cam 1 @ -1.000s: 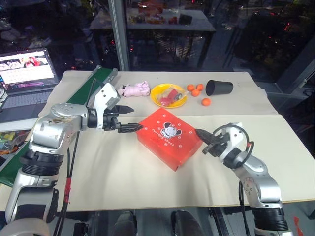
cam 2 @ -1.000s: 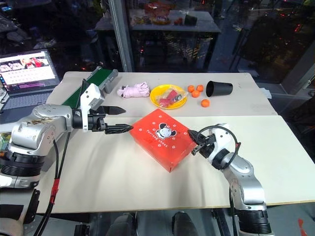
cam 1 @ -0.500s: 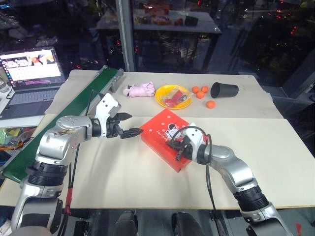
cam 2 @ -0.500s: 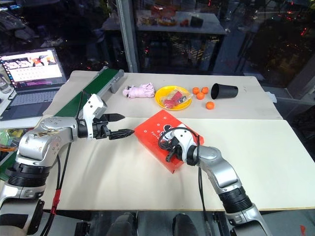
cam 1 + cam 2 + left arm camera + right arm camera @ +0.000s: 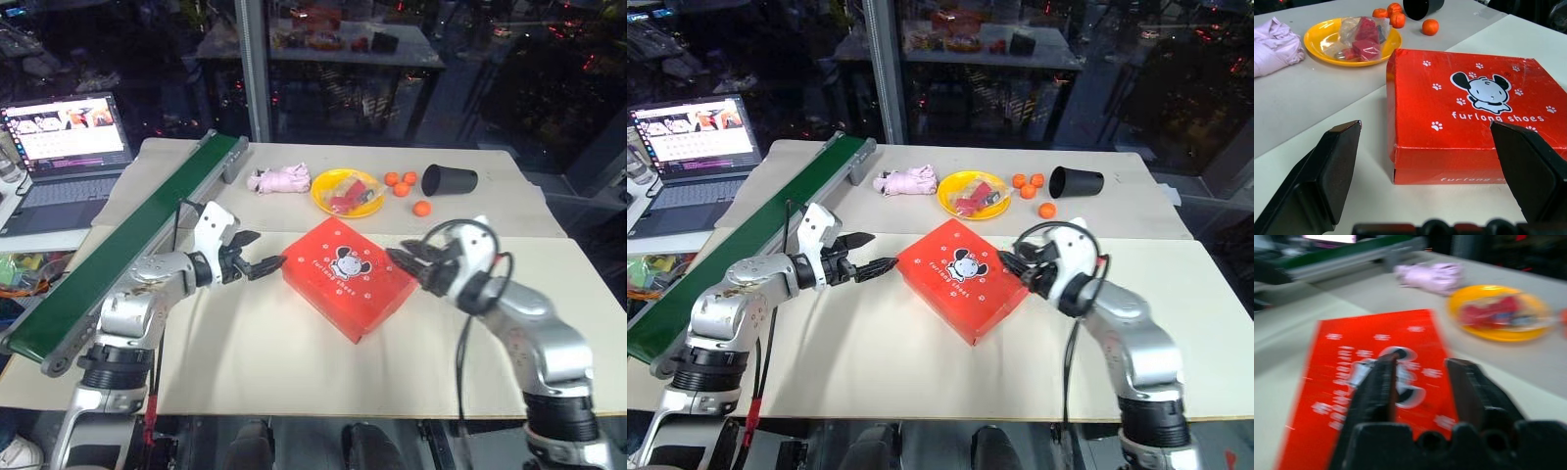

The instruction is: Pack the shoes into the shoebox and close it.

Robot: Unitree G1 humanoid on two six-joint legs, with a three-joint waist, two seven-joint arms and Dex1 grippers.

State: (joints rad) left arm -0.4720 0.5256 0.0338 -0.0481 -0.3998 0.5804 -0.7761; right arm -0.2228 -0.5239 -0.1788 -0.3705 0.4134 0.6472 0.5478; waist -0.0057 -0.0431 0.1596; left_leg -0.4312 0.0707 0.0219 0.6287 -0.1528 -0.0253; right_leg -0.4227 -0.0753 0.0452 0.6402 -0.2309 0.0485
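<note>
**What lay on the pale tables**

A pale table (image 5: 294,372) carried the closed red shoebox (image 5: 348,276), set cornerwise near its middle. A second pale table (image 5: 490,211) butted against its far edge. On that one lay a pink cloth bundle (image 5: 280,178), just beside a yellow bowl (image 5: 347,191) holding red packets. Near the bowl sat four small oranges (image 5: 404,186), and beside them a black cup (image 5: 450,179) lay tipped on its side. A long green strip (image 5: 127,245) ran aslant along the left edge.
</note>
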